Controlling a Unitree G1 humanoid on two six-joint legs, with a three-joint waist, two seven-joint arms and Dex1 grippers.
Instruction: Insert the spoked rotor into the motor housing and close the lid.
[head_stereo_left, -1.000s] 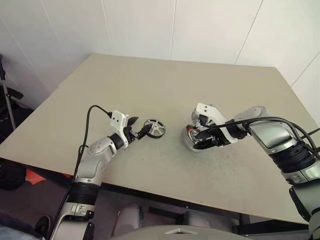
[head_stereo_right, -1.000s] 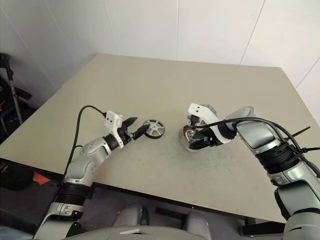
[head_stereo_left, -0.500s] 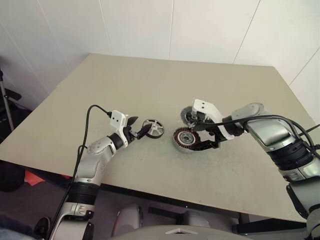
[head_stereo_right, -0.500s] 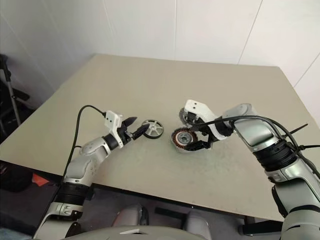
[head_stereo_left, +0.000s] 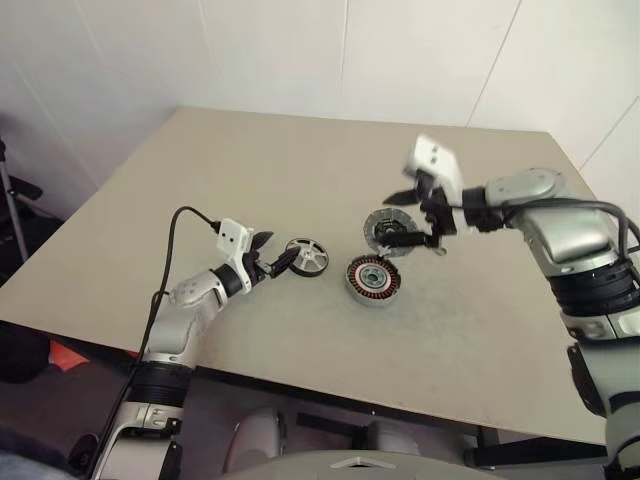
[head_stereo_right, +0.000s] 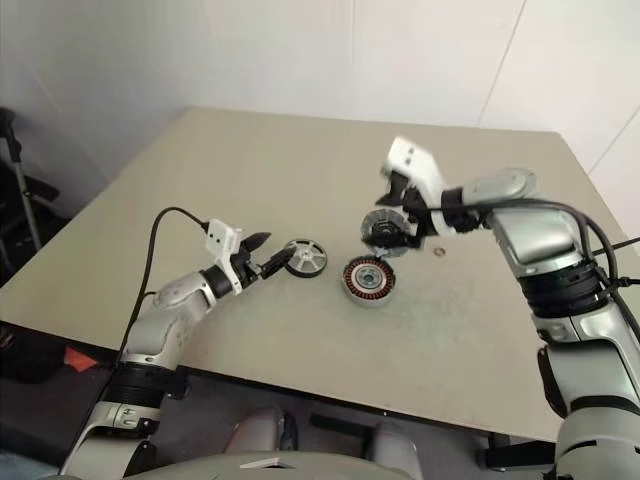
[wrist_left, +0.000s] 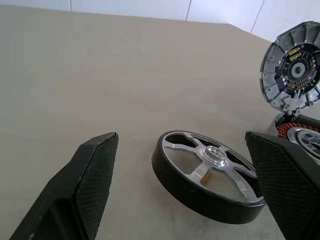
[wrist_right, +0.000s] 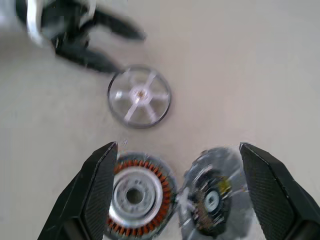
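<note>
The spoked rotor (head_stereo_left: 307, 257) lies tilted on the table, black rim around a silver spoked centre. My left gripper (head_stereo_left: 276, 255) is open and low over the table, with the rotor (wrist_left: 207, 175) just ahead between its fingertips, untouched. To the right sits the motor housing (head_stereo_left: 373, 279), its copper windings showing. The lid (head_stereo_left: 385, 229) stands swung open behind it on the hinge, inner face with dark centre showing. My right gripper (head_stereo_left: 412, 218) hangs open above the lid and housing (wrist_right: 135, 192), holding nothing.
The beige table (head_stereo_left: 250, 170) has free room on all sides of the parts. A small ring-like bit (head_stereo_right: 437, 250) lies just right of the lid. A black cable (head_stereo_left: 177, 240) loops off my left wrist. A stand (head_stereo_left: 10, 200) is beyond the table's left edge.
My right gripper opened, let go of the lid and rose away from the housing. The lid swung open, baring the windings. The left gripper and rotor stayed put.
</note>
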